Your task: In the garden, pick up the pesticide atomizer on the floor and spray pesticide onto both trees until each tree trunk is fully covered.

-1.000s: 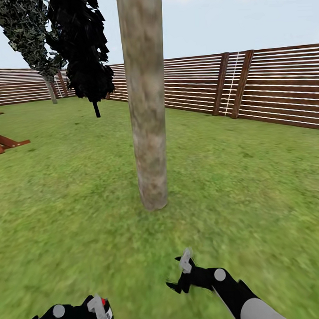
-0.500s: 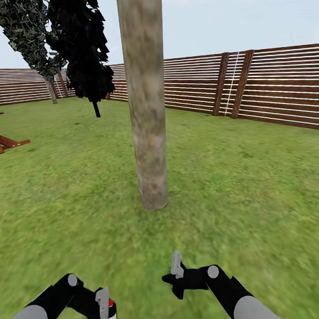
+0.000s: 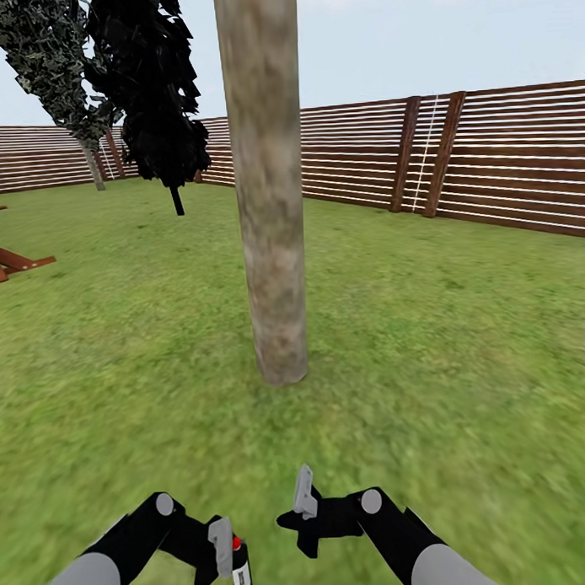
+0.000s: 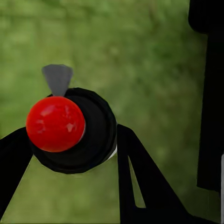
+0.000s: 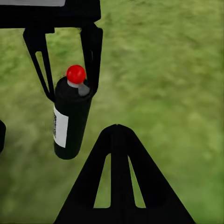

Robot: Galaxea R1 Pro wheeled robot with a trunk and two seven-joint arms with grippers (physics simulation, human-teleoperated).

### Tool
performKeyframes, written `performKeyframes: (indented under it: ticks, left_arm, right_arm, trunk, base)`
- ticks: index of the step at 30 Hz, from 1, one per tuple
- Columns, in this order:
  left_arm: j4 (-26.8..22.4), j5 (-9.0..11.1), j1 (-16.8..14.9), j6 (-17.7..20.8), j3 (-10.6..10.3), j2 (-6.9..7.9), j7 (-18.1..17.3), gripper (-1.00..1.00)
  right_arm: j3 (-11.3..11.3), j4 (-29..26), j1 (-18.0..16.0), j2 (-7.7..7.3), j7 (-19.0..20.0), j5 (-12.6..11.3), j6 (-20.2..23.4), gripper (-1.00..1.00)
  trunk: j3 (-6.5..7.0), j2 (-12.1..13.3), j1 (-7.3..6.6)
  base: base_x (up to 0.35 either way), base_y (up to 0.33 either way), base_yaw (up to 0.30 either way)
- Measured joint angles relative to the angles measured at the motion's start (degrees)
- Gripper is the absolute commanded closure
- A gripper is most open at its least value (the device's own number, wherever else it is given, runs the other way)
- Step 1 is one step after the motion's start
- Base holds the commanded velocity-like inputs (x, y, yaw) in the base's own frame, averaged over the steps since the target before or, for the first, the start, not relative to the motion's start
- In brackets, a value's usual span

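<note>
I am bringing the left gripper (image 3: 224,555), its fingers pinching the pesticide atomizer (image 3: 240,568), inward toward the right gripper (image 3: 302,513), whose finger spread I cannot tell, readying to spray the tree trunk (image 3: 270,243) ahead.

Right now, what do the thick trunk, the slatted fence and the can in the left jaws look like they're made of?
Thick mottled grey-brown trunk: bark-like wood, matt, blotchy tan patches, though smooth as a post.
Brown horizontal-slat fence: wood, going by plank lines and reddish posts; finish unclear.
Black cylindrical atomizer with red round cap: probably plastic or painted metal; the body looks matt with a white label, the cap glossy, with a highlight.
</note>
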Motion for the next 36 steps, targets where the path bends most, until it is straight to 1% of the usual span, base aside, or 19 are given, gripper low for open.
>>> performKeyframes:
  ticks: [3,5,6,7,8,9,12,16,18,22,26,36]
  left_arm:
    - [-0.3,0.0,0.0,0.0,0.0,-1.04,0.0,1.0]
    - [-0.3,-0.1,-0.1,0.0,0.0,-1.9,0.3,1.0]
    - [-0.3,-0.6,-0.1,0.2,0.0,-2.22,0.4,1.0]
    - [-0.5,-1.8,-0.1,0.7,0.0,-2.43,0.4,1.0]
    - [-1.5,-2.9,-0.1,1.4,0.1,-2.67,0.4,1.0]
    - [-2.6,-3.4,-0.1,1.9,0.1,-2.8,0.4,1.0]
    - [-4.6,-3.9,-0.1,3.9,0.1,-3.04,0.2,1.0]
    - [-4.9,-4.0,-0.1,4.2,0.1,-3.11,0.2,1.0]
    - [-5.0,-4.3,-0.1,4.2,0.0,-3.62,0.0,1.0]
    - [-5.0,-6.4,-0.2,4.2,0.0,-4.62,0.0,1.0]
    - [-6.2,-6.8,-0.2,4.2,0.0,-4.75,0.0,1.0]
    - [-7.2,-6.7,-0.2,4.1,-0.1,-4.71,-0.2,1.0]
  right_arm:
    - [0.0,-0.1,0.0,0.84,0.0,0.0,0.0,1.0]
    - [0.0,-0.1,0.0,1.1,0.0,0.0,0.0,1.0]
    - [0.0,-0.1,0.0,1.21,0.0,0.0,0.0,1.0]
    - [0.0,-0.1,0.0,1.38,0.0,0.0,0.0,1.0]
    - [0.0,-0.1,0.0,1.38,0.0,0.0,0.0,1.0]
    - [0.0,-0.1,0.0,1.38,0.0,0.0,0.0,1.0]
    - [0.0,0.0,0.0,1.38,0.0,0.0,0.0,1.0]
    - [0.0,0.1,0.0,1.38,0.0,0.1,0.0,1.0]
    - [0.0,0.1,0.0,1.38,-0.1,0.1,0.0,1.0]
    - [0.0,0.1,0.0,1.38,-0.3,0.2,0.0,1.0]
    - [0.0,0.2,0.0,1.34,-0.3,0.2,0.1,1.0]
    - [-0.1,0.5,0.0,1.13,-0.3,0.3,0.0,1.0]
  trunk:
    - [0.0,0.0,0.0]
    - [0.0,0.0,0.0]
    - [0.0,0.0,0.0]
    - [0.0,0.0,0.0]
    - [0.0,0.0,0.0]
    - [0.0,0.0,0.0]
    - [0.0,0.0,0.0]
    - [0.0,0.0,0.0]
    - [0.0,0.0,0.0]
    - [0.0,0.0,0.0]
    - [0.0,0.0,0.0]
    - [0.0,0.0,0.0]
  base:
    - [0.0,0.0,0.0]
    - [0.0,0.0,0.0]
    - [0.0,0.0,0.0]
    - [0.0,0.0,0.0]
    - [0.0,0.0,0.0]
    - [0.0,0.0,0.0]
    - [0.0,0.0,0.0]
    - [0.0,0.0,0.0]
    - [0.0,0.0,0.0]
    - [0.0,0.0,0.0]
    - [0.0,0.0,0.0]
    - [0.0,0.0,0.0]
